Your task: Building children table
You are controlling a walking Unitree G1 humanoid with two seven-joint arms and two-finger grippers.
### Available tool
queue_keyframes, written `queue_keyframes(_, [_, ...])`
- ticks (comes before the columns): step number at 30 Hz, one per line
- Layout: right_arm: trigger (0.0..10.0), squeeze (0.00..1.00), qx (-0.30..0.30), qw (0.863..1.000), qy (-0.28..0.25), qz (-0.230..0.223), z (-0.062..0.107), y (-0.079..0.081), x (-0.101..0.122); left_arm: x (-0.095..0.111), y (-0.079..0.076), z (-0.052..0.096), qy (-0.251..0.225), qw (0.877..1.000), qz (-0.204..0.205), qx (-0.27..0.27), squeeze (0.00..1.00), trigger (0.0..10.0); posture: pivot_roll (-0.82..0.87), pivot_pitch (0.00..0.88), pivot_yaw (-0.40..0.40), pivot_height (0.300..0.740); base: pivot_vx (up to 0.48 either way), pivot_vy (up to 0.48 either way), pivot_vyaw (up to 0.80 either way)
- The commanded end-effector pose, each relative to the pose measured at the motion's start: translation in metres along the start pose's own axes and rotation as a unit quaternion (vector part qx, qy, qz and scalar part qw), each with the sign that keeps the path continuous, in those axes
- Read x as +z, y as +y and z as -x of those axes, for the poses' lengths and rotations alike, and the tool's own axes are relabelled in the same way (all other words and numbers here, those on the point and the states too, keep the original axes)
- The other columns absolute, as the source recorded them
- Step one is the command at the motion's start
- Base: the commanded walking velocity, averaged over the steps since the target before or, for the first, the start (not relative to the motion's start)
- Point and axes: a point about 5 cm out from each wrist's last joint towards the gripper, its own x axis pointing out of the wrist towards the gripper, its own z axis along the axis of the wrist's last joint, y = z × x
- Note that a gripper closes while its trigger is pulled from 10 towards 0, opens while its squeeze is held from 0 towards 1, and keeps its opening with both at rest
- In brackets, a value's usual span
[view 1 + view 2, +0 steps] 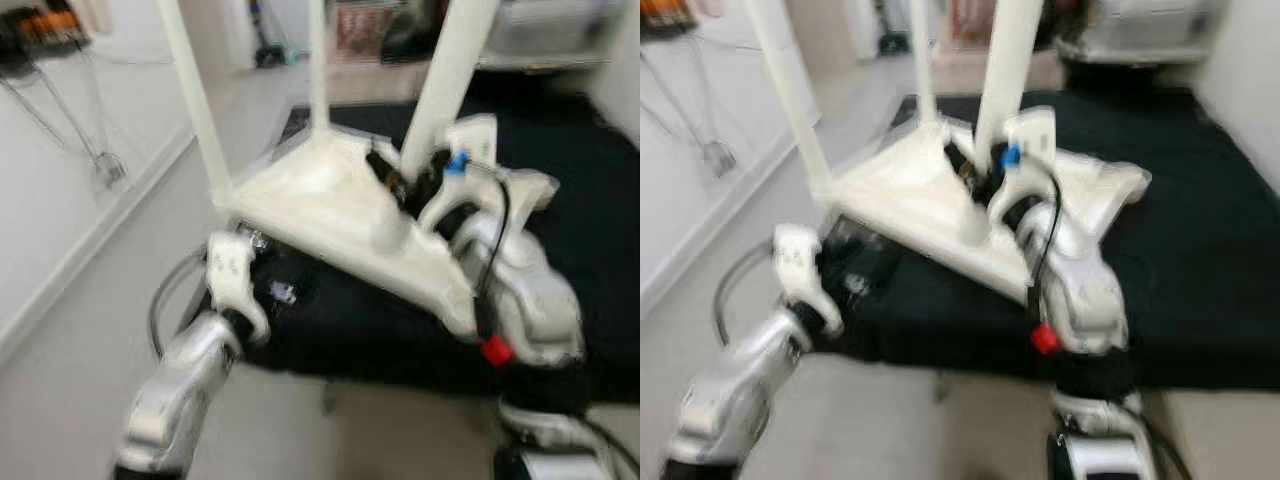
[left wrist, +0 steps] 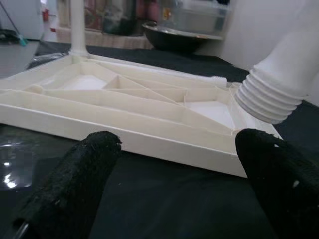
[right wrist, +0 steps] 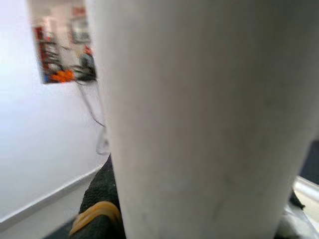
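the white plastic tabletop (image 1: 320, 195) lies upside down, ribbed underside up, on a black mat (image 1: 1200, 230) spread on a raised table. three white legs stand up from it: one at the corner nearest the left arm (image 1: 195, 100), one at the far corner (image 1: 318, 60), and a thick one (image 1: 450, 70) near the right arm.

the right gripper (image 1: 400, 185) is up against the base of that thick leg; its black fingers seem to sit on either side of it, but the blur makes it impossible to tell whether they are clamped. in the right wrist view the leg's pale surface (image 3: 199, 119) stands very close in front of the camera, with a yellowish band (image 3: 94, 214) on dark material low beside it.

the left gripper (image 2: 189, 164) is low over the mat, just short of the tabletop's near edge, its two fingers (image 2: 75, 184) spread wide with nothing between them. beyond the fingers lies the ribbed underside, and past one fingertip the threaded end of a leg (image 2: 266, 97) hangs above the tabletop's corner.

a white wall (image 1: 50, 190) runs along the left arm's side.
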Motion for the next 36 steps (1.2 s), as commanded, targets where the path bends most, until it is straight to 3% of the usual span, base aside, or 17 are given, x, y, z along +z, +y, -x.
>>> queue_keyframes(1, [10.0,0.0,0.001,1.0,-0.008,0.004,0.0,0.001,0.004,-0.003,0.0,0.003,0.003,1.0,0.009,-0.004,0.0,10.0,-0.06,0.088,0.05,0.74,0.0,-0.454,0.0])
queue_keyframes(8, [10.0,0.0,-0.002,1.0,-0.006,0.008,0.001,0.0,0.003,-0.006,0.0,0.002,0.005,1.0,0.019,0.01,0.0,10.0,-0.06,0.088,0.054,0.74,0.0,-0.432,0.0])
queue_keyframes(12, [10.0,0.0,-0.005,1.0,-0.006,0.012,0.0,-0.001,0.003,-0.015,0.005,0.001,0.027,0.999,0.004,0.032,0.0,10.0,-0.06,0.087,0.055,0.74,0.0,0.0,0.0])
queue_keyframes(26, [10.0,0.0,0.0,1.0,0.009,0.027,0.003,-0.001,-0.006,-0.029,0.007,0.014,0.06,0.998,-0.016,0.024,0.0,10.0,-0.06,0.094,0.055,0.74,0.0,0.0,0.0])
queue_keyframes(30, [10.0,0.0,0.004,1.0,-0.01,0.004,0.004,-0.003,-0.003,-0.028,0.003,0.015,0.054,0.998,-0.004,0.013,0.0,10.0,-0.06,0.098,0.054,0.74,0.307,0.0,0.78])
queue_keyframes(35, [10.0,0.0,-0.011,1.0,-0.007,0.012,0.004,-0.007,-0.001,-0.028,0.001,0.014,0.052,0.999,-0.003,0.006,0.0,10.0,-0.06,0.098,0.051,0.74,0.343,0.0,0.0])
queue_keyframes(36, [10.0,0.0,-0.009,1.0,-0.025,-0.011,0.004,-0.006,0.002,-0.028,-0.001,0.013,0.052,0.999,-0.003,0.003,0.0,10.0,-0.06,0.099,0.052,0.74,0.345,0.0,0.73])
